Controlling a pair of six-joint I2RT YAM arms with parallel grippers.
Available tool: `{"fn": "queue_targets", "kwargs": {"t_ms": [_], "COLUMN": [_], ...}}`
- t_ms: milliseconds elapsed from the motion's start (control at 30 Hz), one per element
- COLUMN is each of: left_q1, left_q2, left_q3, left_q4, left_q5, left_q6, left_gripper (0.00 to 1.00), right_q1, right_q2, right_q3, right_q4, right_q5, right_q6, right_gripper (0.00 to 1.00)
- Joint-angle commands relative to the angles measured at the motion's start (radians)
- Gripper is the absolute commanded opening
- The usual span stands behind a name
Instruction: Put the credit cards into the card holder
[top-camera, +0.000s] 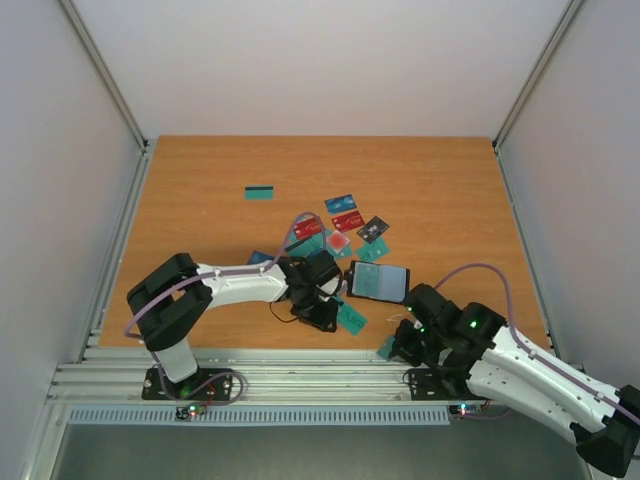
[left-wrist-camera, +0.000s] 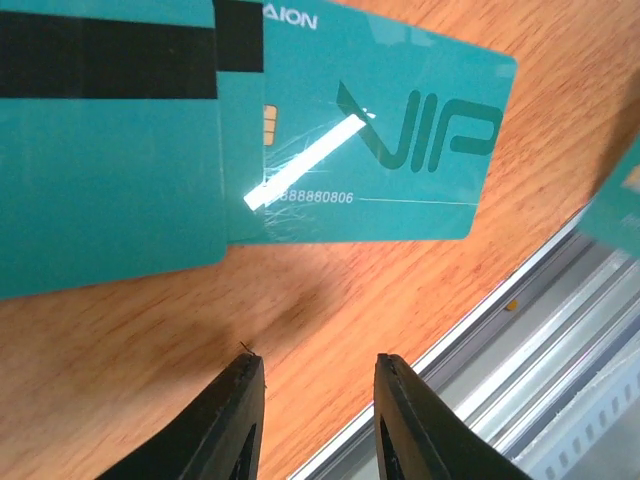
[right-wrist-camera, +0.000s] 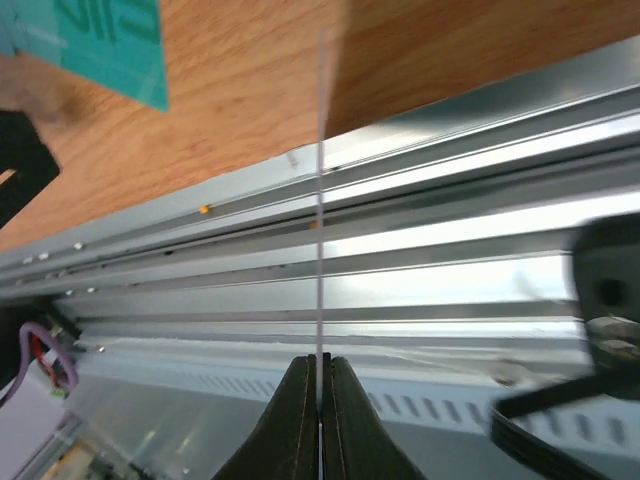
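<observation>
We see an orange-brown wood-grain table (top-camera: 200, 190). Most credit cards (top-camera: 372, 252) are teal. A striped card (top-camera: 259, 192) carries a black band, and a VIP card (left-wrist-camera: 400, 130) has darker teal lettering. There are also a red card (top-camera: 347, 221), a blue card (top-camera: 340, 203) and a dark grey card (top-camera: 373, 229). The card holder (top-camera: 379, 281) is black outside and teal-grey inside. The left arm (top-camera: 240, 285) and right arm (top-camera: 530, 375) are white and black, with a lilac cable (top-camera: 480, 268).
</observation>
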Motion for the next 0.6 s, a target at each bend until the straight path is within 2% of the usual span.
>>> {"fn": "queue_targets", "kwargs": {"t_ms": [0,233,400,567], "left_q1": [0.015,0.085,0.176,0.251], "left_q2": [-0.073,-0.229,-0.316,-0.336], "left_q3": [0.044,0.156,0.295,0.472], "left_q4": [-0.089,-0.257,-0.35,-0.348], "left_q5": [-0.059,-0.137,-0.175,-0.143], "left_q6": [0.028,0.027,-0.004,-0.08], "left_gripper": [0.32,0.36,0.43,0.46], "right_q1": [-0.058,-0.096,-0.233,-0.342], "right_q2": [-0.013,0.042,0.162,0.276], "right_q3": [0.131,0.358,0.527,0.673], "right_q4": [-0.286,-0.211,-0.07,0.175], "right_q5": [0.126,0.275,0.225,0.165], "right_q6": [-0.115,-0.283,-0.418,-0.405], "right_gripper": [0.01,0.01,0.01,0.01]}}
